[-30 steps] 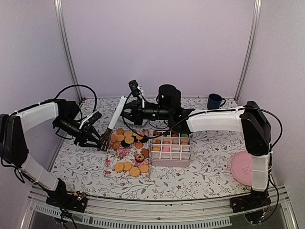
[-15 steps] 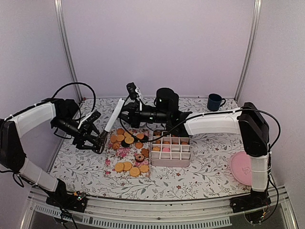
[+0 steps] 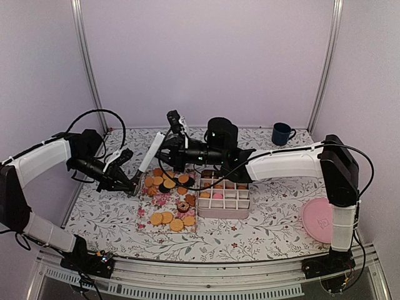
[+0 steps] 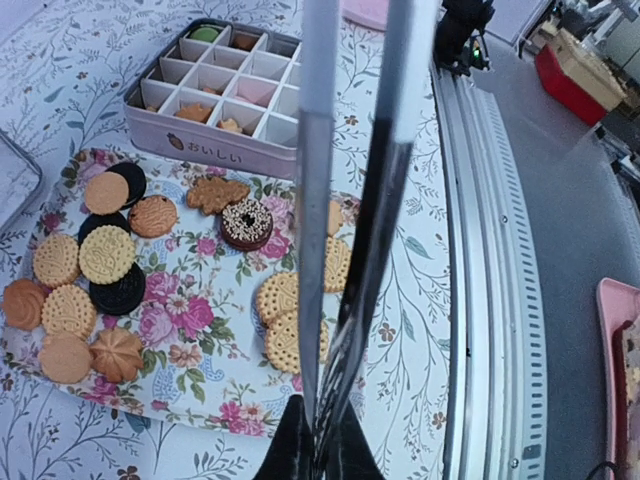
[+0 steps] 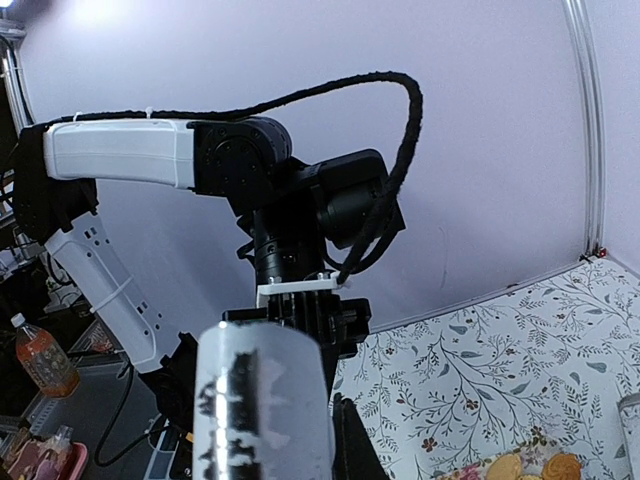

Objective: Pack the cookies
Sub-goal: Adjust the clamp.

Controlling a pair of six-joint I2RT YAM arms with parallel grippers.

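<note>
Jaws of the left gripper (image 3: 135, 185) are closed on the lower end of a long white-handled tool. Its fingers hang at the 9 o'clock edge of the floral tray (image 3: 145, 220). The right gripper (image 3: 147, 165) is likewise closed, and hovers above the tray's 11 o'clock corner. Whether it carries anything I cannot tell.

Packing looks partly done, by my reading. The pink compartment box (image 4: 190, 150) sits touching the tray at its 3 o'clock side in the top view. A few of its cells are filled: a green piece in one corner, a pink one nearer the middle, and some brown and orange ones. Many cells look bare. Most of the cookies (image 4: 107, 254) are not yet packed and lie loose on the tray, in a cluster toward 12 o'clock and a smaller group toward 6 o'clock.

They are small flat rounds, mostly golden with an embossed pattern. Among them are a few dark sandwich ones, a chocolate ring with sprinkles, a swirled one and an odd-shaped brown piece. Several touch or overlap, so picking one singly may be fiddly.
</note>
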